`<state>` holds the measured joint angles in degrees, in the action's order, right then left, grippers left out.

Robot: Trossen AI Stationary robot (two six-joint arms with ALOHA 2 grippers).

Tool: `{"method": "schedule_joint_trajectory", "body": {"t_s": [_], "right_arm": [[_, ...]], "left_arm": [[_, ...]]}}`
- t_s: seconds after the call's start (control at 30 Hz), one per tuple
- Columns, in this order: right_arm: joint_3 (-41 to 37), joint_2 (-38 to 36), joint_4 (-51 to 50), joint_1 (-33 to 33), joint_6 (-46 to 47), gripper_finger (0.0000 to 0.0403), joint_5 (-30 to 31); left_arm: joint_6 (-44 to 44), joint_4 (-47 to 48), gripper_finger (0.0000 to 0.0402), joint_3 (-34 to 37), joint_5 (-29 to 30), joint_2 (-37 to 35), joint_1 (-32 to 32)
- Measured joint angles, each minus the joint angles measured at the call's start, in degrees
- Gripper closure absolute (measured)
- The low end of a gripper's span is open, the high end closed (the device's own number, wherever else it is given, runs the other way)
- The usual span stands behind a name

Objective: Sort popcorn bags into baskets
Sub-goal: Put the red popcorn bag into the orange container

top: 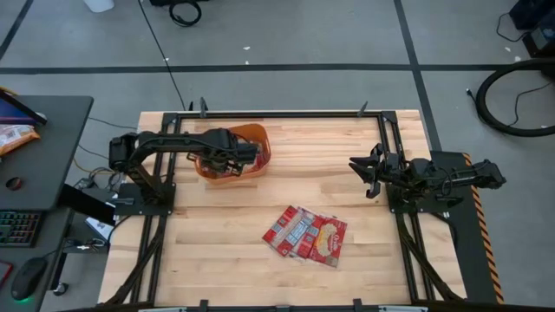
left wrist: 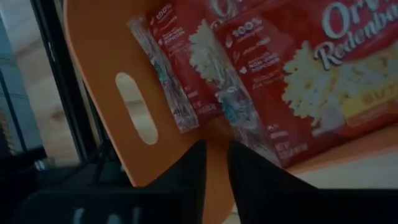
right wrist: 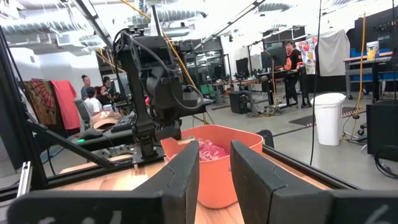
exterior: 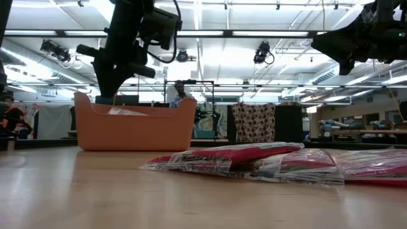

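**High view: left arm over the tub, loose packets mid-table**

High view, from my left: my left gripper (top: pixel 247 154) hangs over the orange tub (top: pixel 260 139), which sits toward the far left part of the wooden table (top: pixel 347 156). Its wrist camera shows the two dark fingers (left wrist: pixel 189 174) with a narrow gap between them and nothing in it. Just past the tips are the tub's end wall with its slotted handle hole and the popcorn packets inside (left wrist: pixel 292 81): red, glossy, printed with white lettering and a yellow-cream popcorn picture, their crimped clear ends overlapping.

Moving right, a small fan of loose packets (top: pixel 305 232) lies flat near the table's middle, on the near side, well apart from the tub. They are red with pale strips, edges overlapping. In the low view they lie as a flat, shiny heap (exterior: pixel 254 159) in front of the tub.

Farthest right, my right gripper (top: pixel 362 173) waits above the table's right side, fingers (right wrist: pixel 183 168) apart, empty.
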<state>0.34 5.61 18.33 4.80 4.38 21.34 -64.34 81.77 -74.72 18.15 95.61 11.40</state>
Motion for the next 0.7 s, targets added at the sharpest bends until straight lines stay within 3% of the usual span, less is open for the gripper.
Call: {"method": "schedule_joint_trajectory", "body": {"t_s": [0.13,0.27,0.7], "right_arm": [[0.00,0.02,0.00,0.00,-0.01,0.0307,0.00],[0.01,0.01,-0.01,0.02,-0.01,0.0307,0.00],[0.00,0.01,0.00,0.01,-0.02,0.0307,0.00]], "left_arm": [[4.53,-0.64,0.0304,-2.50,0.94,-0.02,-0.81],[13.01,-7.64,0.0298,-4.49,4.68,-0.43,-5.38],[32.32,-33.47,0.0334,-4.61,6.90,-2.54,-21.06]]}}
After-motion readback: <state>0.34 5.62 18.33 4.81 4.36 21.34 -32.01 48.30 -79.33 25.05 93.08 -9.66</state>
